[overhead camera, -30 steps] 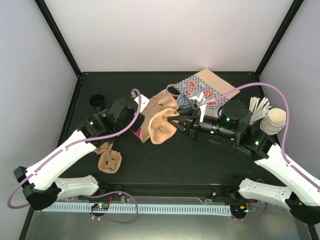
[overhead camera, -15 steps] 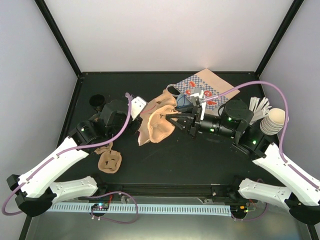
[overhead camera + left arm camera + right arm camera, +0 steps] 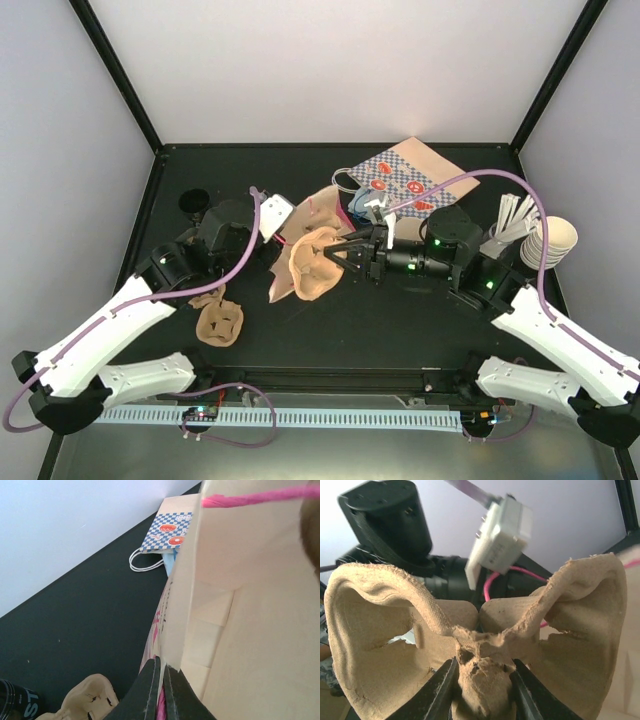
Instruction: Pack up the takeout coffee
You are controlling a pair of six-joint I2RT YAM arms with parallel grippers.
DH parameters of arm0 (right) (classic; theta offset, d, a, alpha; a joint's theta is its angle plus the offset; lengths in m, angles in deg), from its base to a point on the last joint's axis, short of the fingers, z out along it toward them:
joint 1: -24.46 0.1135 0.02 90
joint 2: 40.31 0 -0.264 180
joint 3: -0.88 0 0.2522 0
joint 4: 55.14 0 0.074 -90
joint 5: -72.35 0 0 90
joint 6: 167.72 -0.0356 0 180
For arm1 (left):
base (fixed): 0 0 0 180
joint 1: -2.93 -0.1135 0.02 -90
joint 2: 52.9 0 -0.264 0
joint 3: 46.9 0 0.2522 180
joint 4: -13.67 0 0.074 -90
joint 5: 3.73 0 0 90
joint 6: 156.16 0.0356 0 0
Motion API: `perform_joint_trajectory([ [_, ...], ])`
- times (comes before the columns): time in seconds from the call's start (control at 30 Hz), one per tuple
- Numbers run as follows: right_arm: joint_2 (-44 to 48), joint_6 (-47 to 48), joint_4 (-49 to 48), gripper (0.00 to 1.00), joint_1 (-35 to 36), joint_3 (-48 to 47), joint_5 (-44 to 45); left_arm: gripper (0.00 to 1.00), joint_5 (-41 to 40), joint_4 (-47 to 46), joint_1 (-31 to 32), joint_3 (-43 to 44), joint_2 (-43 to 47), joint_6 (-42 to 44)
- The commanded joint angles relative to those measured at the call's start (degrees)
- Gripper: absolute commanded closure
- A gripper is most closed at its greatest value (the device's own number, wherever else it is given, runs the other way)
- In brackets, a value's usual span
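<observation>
My left gripper [image 3: 262, 240] is shut on the rim of the pink bag [image 3: 325, 200], which lies tilted with its mouth toward the right. The left wrist view shows the fingers [image 3: 150, 690] pinching the bag's wall [image 3: 250, 605], below its pink handle [image 3: 250, 497]. My right gripper [image 3: 345, 262] is shut on the centre post of a brown pulp cup carrier [image 3: 312, 265] and holds it off the table at the bag's mouth. In the right wrist view the carrier [image 3: 380, 630] fills the frame. The small white coffee cup does not show in any view.
A second pulp carrier [image 3: 218, 320] lies at the front left. A small black cup [image 3: 194, 203] stands at the back left. A checkered paper bag [image 3: 405, 180] lies flat at the back. A stack of cream cups [image 3: 552, 240] and white packets [image 3: 510, 215] are at the right.
My right gripper has carried the pulp carrier left and a little nearer, up to the bag's mouth. My left gripper held the bag's rim and barely moved.
</observation>
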Motion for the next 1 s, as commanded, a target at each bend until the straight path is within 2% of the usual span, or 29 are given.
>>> perform_joint_trajectory([
  [0.0, 1.24, -1.65, 1.83, 0.72, -0.3, 2.06, 0.8, 0.98, 2.17, -2.32, 0.31, 0.51, 1.97, 0.38],
  [0.3, 0.98, 2.99, 10.51, 0.75, -0.21, 2.64, 5.45, 0.98, 4.69, -1.34, 0.35, 0.6, 1.01, 0.64],
  [0.6, -2.22, 5.49, 14.57, 0.75, -0.19, 0.38, 7.42, 0.98, 10.07, 0.22, 0.31, 1.7, -1.98, 1.25],
  [0.97, -3.13, 5.98, 17.6, 0.75, 0.01, -0.49, 11.32, 0.98, 10.22, 1.57, 0.37, 2.07, -3.74, 0.8],
])
